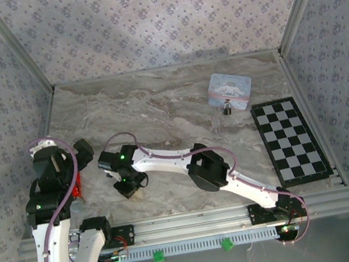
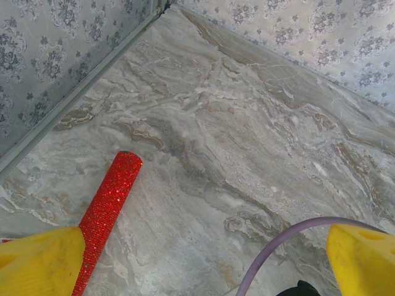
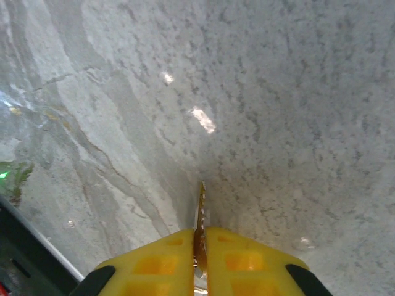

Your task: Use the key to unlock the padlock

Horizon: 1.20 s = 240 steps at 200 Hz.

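Note:
A thin brass key (image 3: 201, 206) stands on edge between the yellow fingers of my right gripper (image 3: 200, 234), which is shut on it, the blade pointing down at the marble table. In the top view that gripper (image 1: 130, 188) is low over the table's near left. The tiny dark padlock (image 1: 226, 107) lies far off at the back right, just in front of the pale blue tin (image 1: 229, 90). My left gripper (image 2: 203, 240) is open, its yellow fingers (image 2: 43, 262) wide apart over bare marble with nothing between them.
A red glitter stick (image 2: 105, 209) lies on the table by the left gripper's left finger. A black-and-white chessboard (image 1: 290, 140) lies along the right edge. A purple cable (image 2: 278, 246) loops through the left wrist view. Patterned walls close in three sides.

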Tool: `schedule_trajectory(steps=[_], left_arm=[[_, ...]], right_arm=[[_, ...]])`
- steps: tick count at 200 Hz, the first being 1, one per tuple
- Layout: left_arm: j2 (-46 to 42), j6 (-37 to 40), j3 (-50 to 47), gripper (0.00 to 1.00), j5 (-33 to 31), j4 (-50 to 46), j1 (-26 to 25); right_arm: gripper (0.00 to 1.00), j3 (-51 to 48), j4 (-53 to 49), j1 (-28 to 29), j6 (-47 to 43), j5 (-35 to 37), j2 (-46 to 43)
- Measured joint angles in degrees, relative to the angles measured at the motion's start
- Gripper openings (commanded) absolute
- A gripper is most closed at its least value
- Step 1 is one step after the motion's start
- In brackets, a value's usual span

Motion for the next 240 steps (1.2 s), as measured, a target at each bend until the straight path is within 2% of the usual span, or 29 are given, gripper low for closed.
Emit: schedule_trajectory(steps=[37, 81, 107, 138, 150, 169, 200, 240], left_arm=[[0.8, 0.0, -0.6, 1.0, 0.3, 0.4, 0.1], [2.6, -0.7, -0.8, 1.0, 3.3, 0.7, 0.5], [5.7, -2.9, -1.9, 0.99, 9.7, 2.6, 0.6], [12.6, -9.1, -3.7, 0.87, 19.3, 5.1, 0.5], [15.8, -11.6, -4.4, 0.85, 22.5, 6.4, 0.1], [19.3, -16.3, -5.1, 0.83, 26.1, 8.1, -2.9], [22.3, -24.2, -5.5, 0.74, 29.3, 13.3, -10.9], [25.3, -32.3, -5.5, 0.63, 29.6, 19.1, -20.4]], right_arm=[[0.0, -6.6, 2.6, -0.5, 0.0, 1.2, -3.9], [0.0, -23.8, 8.7, -3.5, 0.0, 7.9, -17.2], [0.0, -33.2, 13.4, -5.4, -1.3, 16.2, -27.5], [0.0, -45.3, 21.6, -6.4, -5.6, 27.1, -39.7], [0.0, -49.9, 25.5, -6.6, -7.6, 30.6, -43.5], [0.0, -56.4, 32.6, -6.9, -11.3, 34.9, -48.0], [0.0, -66.1, 44.9, -7.3, -17.8, 39.3, -52.0], [0.0, -76.9, 61.3, -9.9, -24.2, 38.8, -55.7]])
